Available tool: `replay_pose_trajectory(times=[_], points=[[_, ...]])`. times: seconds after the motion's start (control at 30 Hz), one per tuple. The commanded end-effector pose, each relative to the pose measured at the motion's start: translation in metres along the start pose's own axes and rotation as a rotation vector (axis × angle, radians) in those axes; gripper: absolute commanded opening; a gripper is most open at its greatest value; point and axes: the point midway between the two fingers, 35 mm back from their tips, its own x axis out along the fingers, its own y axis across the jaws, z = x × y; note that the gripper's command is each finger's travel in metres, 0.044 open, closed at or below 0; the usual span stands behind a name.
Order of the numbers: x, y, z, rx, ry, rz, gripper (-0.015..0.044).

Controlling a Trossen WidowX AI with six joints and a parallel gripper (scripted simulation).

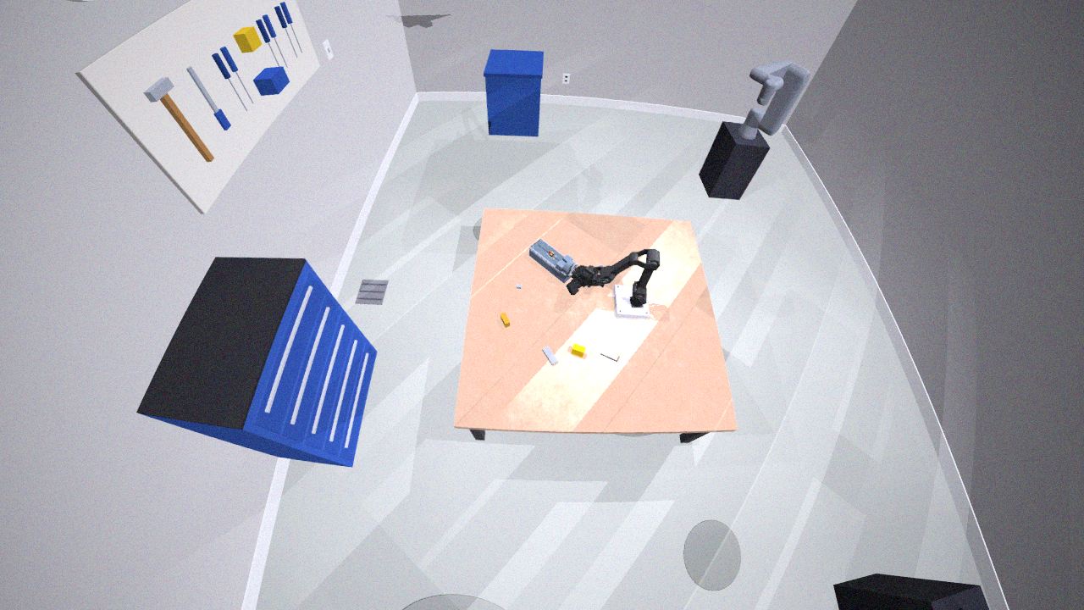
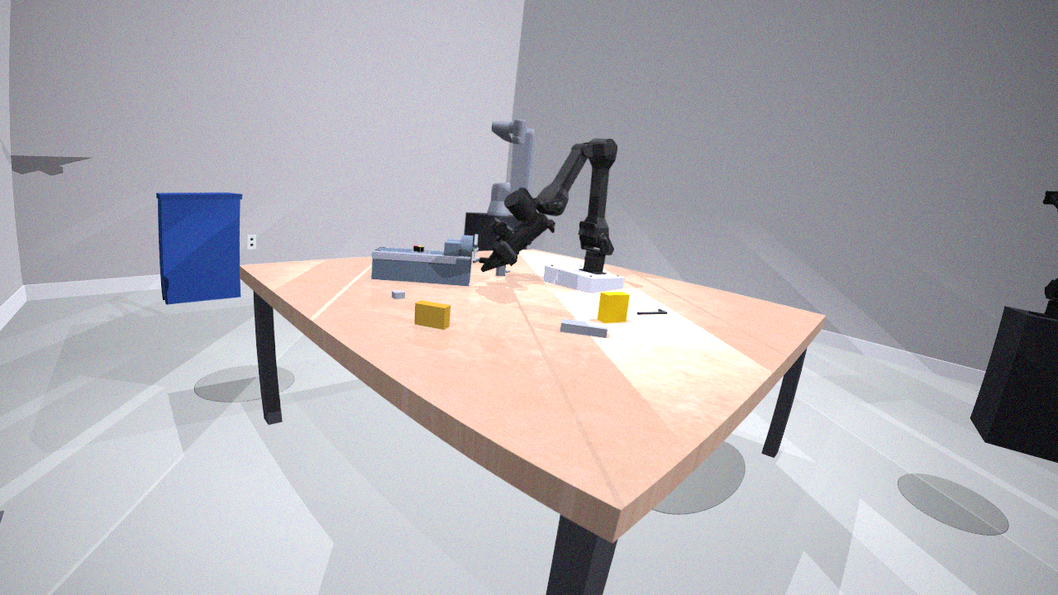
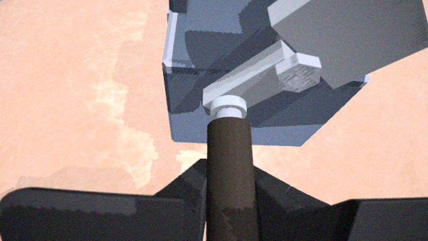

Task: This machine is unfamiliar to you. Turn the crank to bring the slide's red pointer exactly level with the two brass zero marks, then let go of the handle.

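Note:
The blue-grey machine (image 1: pixel 539 257) (image 2: pixel 420 270) stands at the back left of the table; its near end shows in the wrist view (image 3: pixel 207 132). A light grey crank arm (image 3: pixel 247 75) slants from its hexagonal hub at upper right down to the handle's white collar. My gripper (image 1: pixel 573 270) (image 2: pixel 483 262) (image 3: pixel 221 169) is shut on the dark brown crank handle (image 3: pixel 231 161), one black finger on each side. The slide's red pointer (image 1: pixel 550 253) (image 2: pixel 416 248) is a tiny spot on top of the machine. The brass marks are too small to tell from it, so its alignment is unclear.
On the table lie a small grey cube (image 1: pixel 518 285) (image 2: pixel 397 294), an ochre block (image 1: pixel 505 319) (image 2: pixel 431 315), a grey bar (image 1: pixel 549 356) (image 2: pixel 583 328), a yellow block (image 1: pixel 577 350) (image 2: pixel 613 307) and a thin black tool (image 1: pixel 609 356) (image 2: pixel 650 312). My white base (image 1: pixel 622 310) stands right of the machine.

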Motion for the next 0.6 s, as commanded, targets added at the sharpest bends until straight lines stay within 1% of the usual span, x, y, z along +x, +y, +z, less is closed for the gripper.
replay_pose_trajectory(times=[0.0,0.57], points=[[-0.0045,0.0072,0.0038,0.000,-0.012,0.021,0.0000],[-0.0088,0.0102,0.0076,0.000,-0.012,0.021,0.0000]])
